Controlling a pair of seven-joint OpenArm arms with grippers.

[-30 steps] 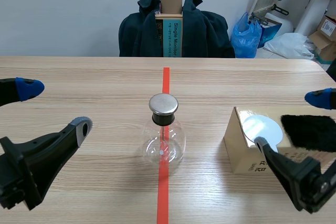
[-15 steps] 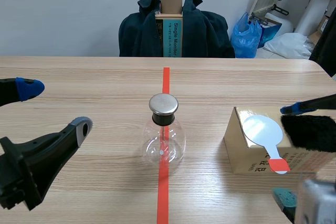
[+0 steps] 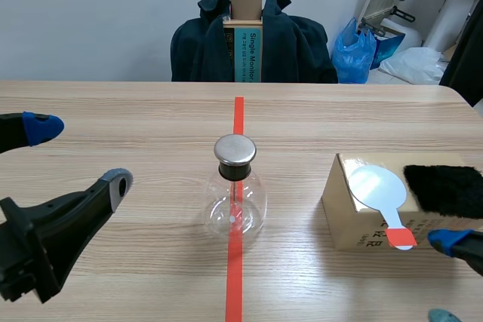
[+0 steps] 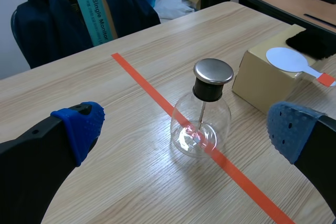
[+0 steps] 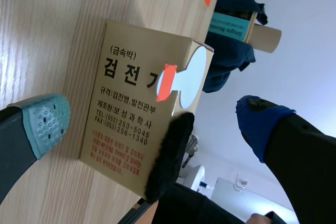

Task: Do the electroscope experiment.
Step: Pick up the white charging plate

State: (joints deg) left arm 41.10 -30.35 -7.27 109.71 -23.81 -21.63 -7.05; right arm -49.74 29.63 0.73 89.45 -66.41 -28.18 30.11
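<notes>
Looking at the scene view, the glass electroscope [image 3: 235, 195] is standing on the red tape line in the middle of the bench [image 3: 136, 111], wearing its metal cap; the left claw [image 3: 75, 154] is hanging well off to its left, fingers spread wide and holding nothing; over on the right a cardboard box [image 3: 341, 220] is carrying a white paddle [image 3: 376, 188] and a black fur pad [image 3: 447, 188] side by side; the right claw [image 3: 450, 278] is sitting low, just beside the box's near corner, fingers apart and empty.

In the left wrist view, the electroscope [image 4: 202, 116] is standing straight ahead of the left claw [image 4: 184, 127], framed by its parted fingers but well apart from them.

In the right wrist view, the right claw [image 5: 152, 121] is facing the box [image 5: 121, 114] with fingers wide; the paddle [image 5: 190, 74] is lying ahead between them, its long axis running from round disc to orange-red handle, the handle end overhanging the box edge on the claw's side; the fur pad [image 5: 169, 156] is lying just beside it. To my eye the right arm is plainly the nearer one, and that overhanging handle is looking like the easiest place to pinch.
</notes>
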